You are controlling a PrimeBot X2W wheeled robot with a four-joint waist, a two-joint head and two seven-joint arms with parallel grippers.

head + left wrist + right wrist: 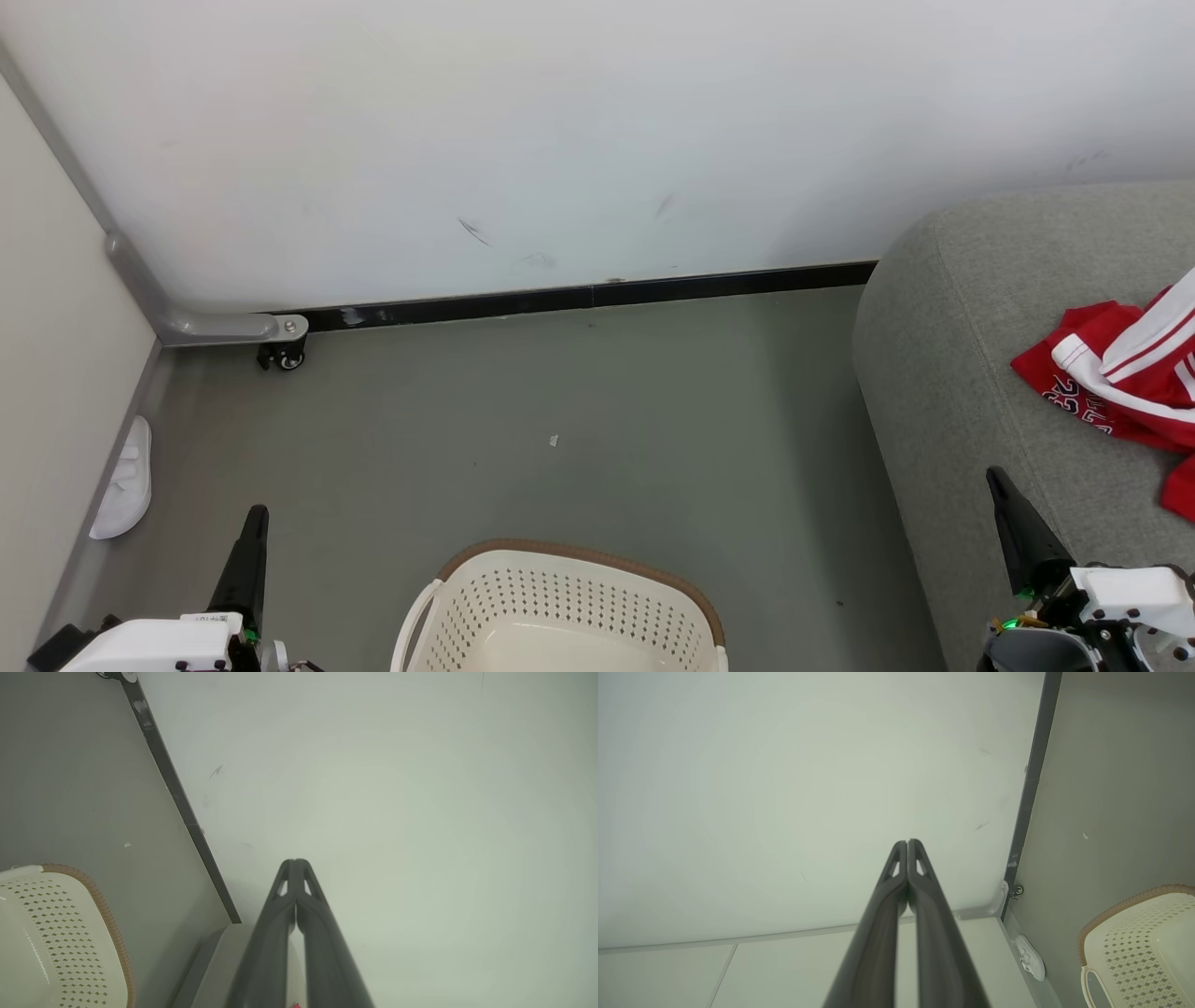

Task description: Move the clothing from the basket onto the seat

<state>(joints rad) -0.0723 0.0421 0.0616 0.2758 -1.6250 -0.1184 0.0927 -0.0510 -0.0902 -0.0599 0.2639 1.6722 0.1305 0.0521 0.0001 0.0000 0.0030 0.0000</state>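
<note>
Where the head view ends at right, the clothing (pixel 1116 378) lies on the seat (pixel 962 355), partly cut off, lettering hard to read | basket (pixel 560 597) on floor (pixel 607 420), near half cropped | left claw (pixel 295 862) clenched, holding nothing | right claw (pixel 907 842) clenched, holding nothing

The red clothing (pixel 1116 373), striped in white and marked with navy-and-white numbers, is seen crumpled on the light grey seat (pixel 952 373) at three o'clock. The cream perforated basket (pixel 560 597), brown-rimmed, is set upright at six o'clock, apart from the seat.
</note>
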